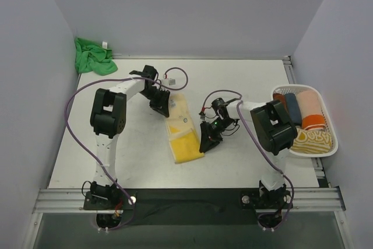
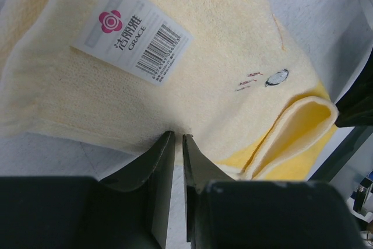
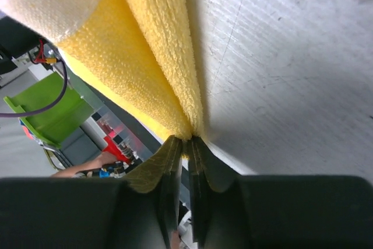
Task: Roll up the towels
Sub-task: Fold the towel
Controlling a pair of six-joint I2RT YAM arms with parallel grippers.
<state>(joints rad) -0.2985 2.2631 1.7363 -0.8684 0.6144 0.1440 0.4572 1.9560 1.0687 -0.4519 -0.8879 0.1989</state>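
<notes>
A pale yellow towel (image 1: pixel 182 129) lies folded lengthwise in the middle of the table, with a white barcode label (image 2: pixel 133 37) on its top face. My left gripper (image 1: pixel 165 108) sits at its far left edge, jaws nearly together and resting on the hem (image 2: pixel 178 136). My right gripper (image 1: pixel 205 146) is at the towel's near right corner, shut on the brighter yellow cloth (image 3: pixel 134 45), which rises from the fingertips in a fold (image 3: pixel 187 139). A bright green towel (image 1: pixel 91 56) lies crumpled in the back left corner, far from both grippers.
A white slatted basket (image 1: pixel 303 88) stands at the right edge of the table and holds several rolled towels. Purple cables loop from both arms over the table. Walls close in the back and both sides.
</notes>
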